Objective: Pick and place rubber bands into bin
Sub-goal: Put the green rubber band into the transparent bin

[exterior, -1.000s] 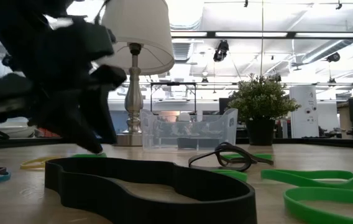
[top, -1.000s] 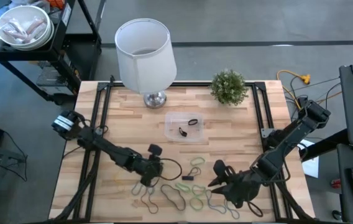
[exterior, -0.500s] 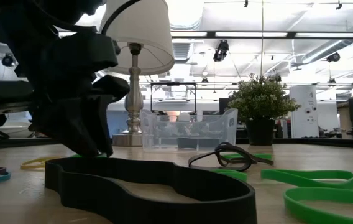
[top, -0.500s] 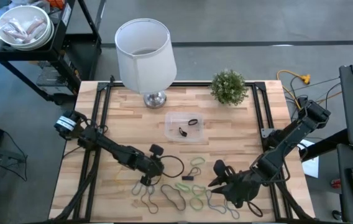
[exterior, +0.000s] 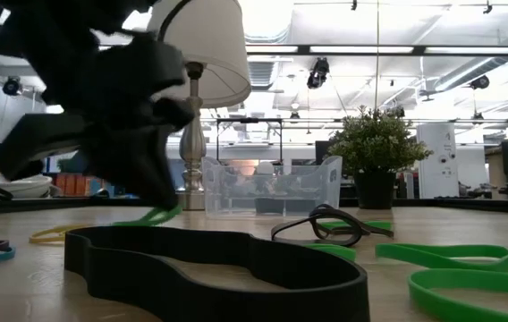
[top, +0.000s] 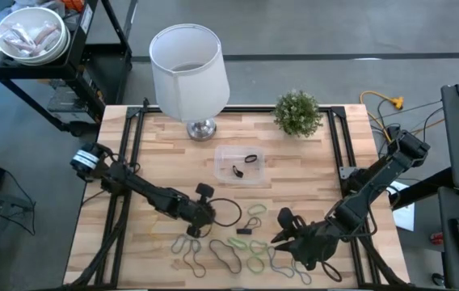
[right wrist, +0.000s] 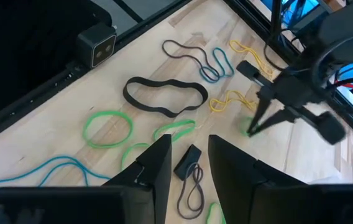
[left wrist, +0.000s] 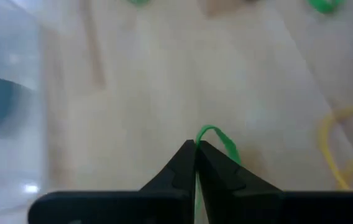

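My left gripper (left wrist: 195, 149) is pinched tight on a thin green rubber band (left wrist: 217, 138), holding it just above the light wooden table (top: 132, 162) at the near-left edge of the scattered bands. In the low view the green loop (exterior: 157, 215) dangles from my fingertips. The small clear plastic rectangular bin (top: 241, 166) stands farther back toward the table's middle, two dark bands already inside it. More rubber bands (top: 237, 246) in green, blue and black lie loose along the near side, among them a wide black loop (right wrist: 165, 97) and a yellow one (left wrist: 344, 146). My right gripper (right wrist: 186, 163) hovers over the right end of the pile, fingers spread and holding nothing. A white lampshade (top: 187, 69) and a small potted plant (top: 297, 111) stand at the far edge.
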`<state>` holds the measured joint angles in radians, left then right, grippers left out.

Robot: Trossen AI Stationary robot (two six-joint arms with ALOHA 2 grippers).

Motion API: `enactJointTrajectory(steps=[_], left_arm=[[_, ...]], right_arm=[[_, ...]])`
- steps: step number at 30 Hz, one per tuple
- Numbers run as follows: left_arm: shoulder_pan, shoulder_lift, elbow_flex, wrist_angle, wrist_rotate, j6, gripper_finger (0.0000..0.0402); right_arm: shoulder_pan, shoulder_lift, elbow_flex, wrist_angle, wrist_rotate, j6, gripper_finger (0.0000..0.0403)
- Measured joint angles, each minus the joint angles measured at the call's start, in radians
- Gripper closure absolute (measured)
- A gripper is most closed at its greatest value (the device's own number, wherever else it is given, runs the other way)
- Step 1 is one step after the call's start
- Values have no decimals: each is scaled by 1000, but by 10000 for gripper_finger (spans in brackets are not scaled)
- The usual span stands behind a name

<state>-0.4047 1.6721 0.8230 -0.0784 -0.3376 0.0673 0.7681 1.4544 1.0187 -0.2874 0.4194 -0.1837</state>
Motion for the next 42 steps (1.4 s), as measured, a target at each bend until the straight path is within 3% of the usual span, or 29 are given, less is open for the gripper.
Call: enactJointTrajectory(steps=[8,15,20,26,35,42], left_arm=[[0,-33,25,19,-147,59,401],[22,-39,78,82,-222,236,401],[67,-39,126,130,-225,352,402],[161,-40,156,170,-333,434,402],[337,-38,149,190,-337,462,402],[378,-38,137,142,-331,429,402]], right_arm=[[0,0,0,1,0,-3,306],[0,0,0,7,1,-11,316],[0,0,0,8,1,-18,321],[0,0,0,7,1,-18,326],[0,0,0,7,1,-19,327],[0,0,0,5,1,-19,329]])
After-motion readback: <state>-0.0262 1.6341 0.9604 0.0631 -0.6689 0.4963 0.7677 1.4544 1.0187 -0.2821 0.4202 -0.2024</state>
